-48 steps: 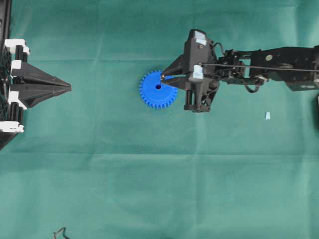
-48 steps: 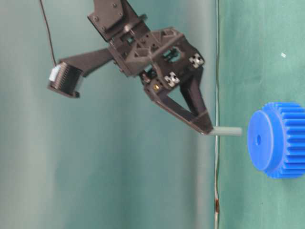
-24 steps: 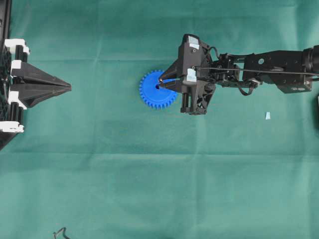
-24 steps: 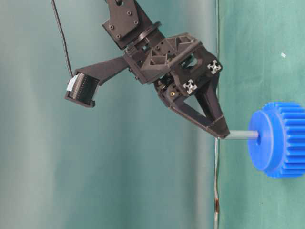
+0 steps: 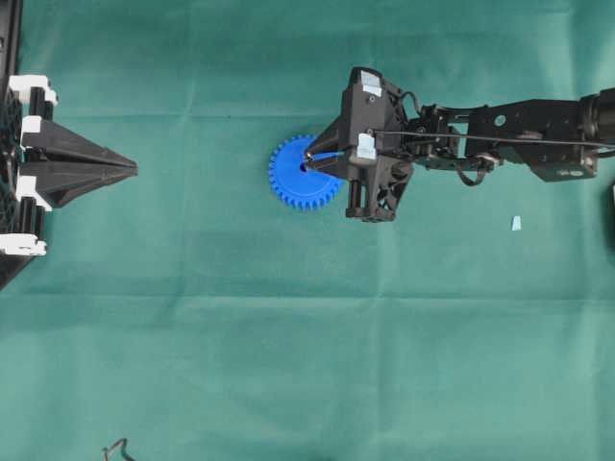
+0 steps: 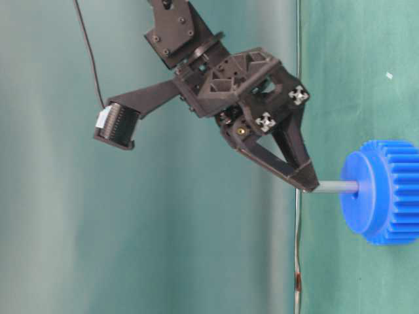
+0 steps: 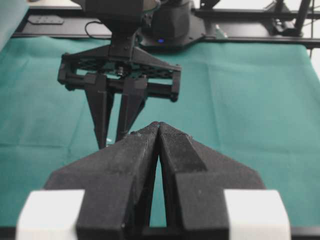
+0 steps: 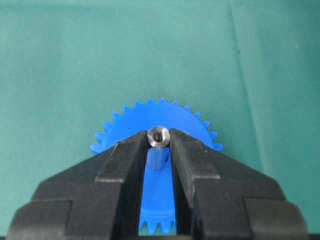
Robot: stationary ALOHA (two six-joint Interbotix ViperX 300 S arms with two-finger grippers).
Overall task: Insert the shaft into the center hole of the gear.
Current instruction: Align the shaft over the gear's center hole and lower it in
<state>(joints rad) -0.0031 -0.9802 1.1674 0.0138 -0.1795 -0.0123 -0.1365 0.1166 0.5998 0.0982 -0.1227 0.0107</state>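
Observation:
The blue gear (image 5: 293,187) lies flat on the green cloth, just above the middle. My right gripper (image 5: 309,158) hovers over its hub, shut on the silvery shaft (image 6: 334,187). In the table-level view the shaft points straight at the gear (image 6: 383,191), and its far tip meets the hub where the center hole is, covering the hole. In the right wrist view the shaft's end (image 8: 158,136) sits pinched between the two fingertips, above the gear (image 8: 132,122). My left gripper (image 5: 130,170) rests shut and empty at the far left, its fingertips (image 7: 170,131) pressed together.
A small pale-blue scrap (image 5: 516,224) lies on the cloth to the right, below the right arm. A thin black wire loop (image 5: 117,448) shows at the bottom left edge. A cable (image 6: 298,261) runs along the cloth in the table-level view.
My right gripper has carried the shaft toward the gear. A second ago its tip hung clear of the hub; now it touches the hub at the hole. The left arm stayed still.

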